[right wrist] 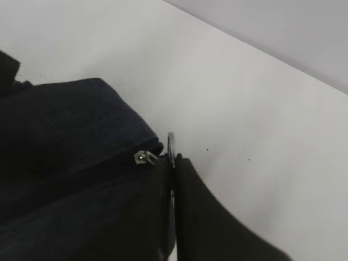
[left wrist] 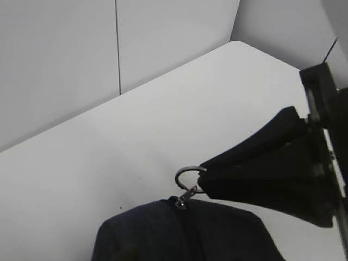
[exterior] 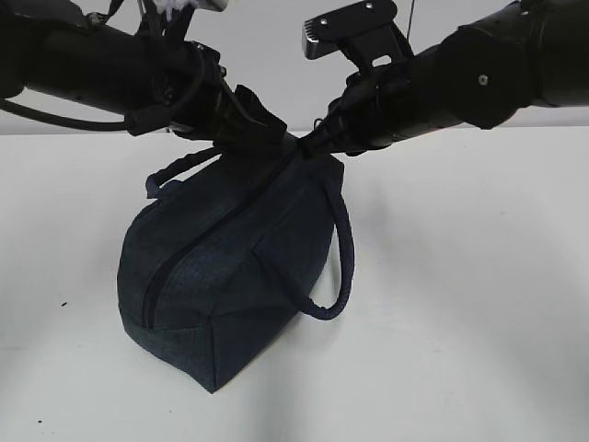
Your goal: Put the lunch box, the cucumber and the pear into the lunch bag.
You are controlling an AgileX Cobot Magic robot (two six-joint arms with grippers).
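Note:
The dark navy lunch bag (exterior: 221,267) lies on the white table with its top zipper closed and its far end raised. My right gripper (exterior: 308,145) is shut on the metal ring pull (right wrist: 171,142) at that far end; its pads (right wrist: 163,185) pinch the ring edge-on. The left wrist view shows the ring pull (left wrist: 177,179) held by those black fingers (left wrist: 255,174) above the bag (left wrist: 163,234). My left gripper (exterior: 276,136) sits on the bag's raised end beside the right one and is still half open, closing. The lunch box, cucumber and pear are out of view.
One padded loop handle (exterior: 340,267) hangs down the bag's right side, the other (exterior: 179,170) lies at its left. The white table (exterior: 479,322) spreads around the bag, with a grey wall behind it. The table corner (left wrist: 239,46) shows in the left wrist view.

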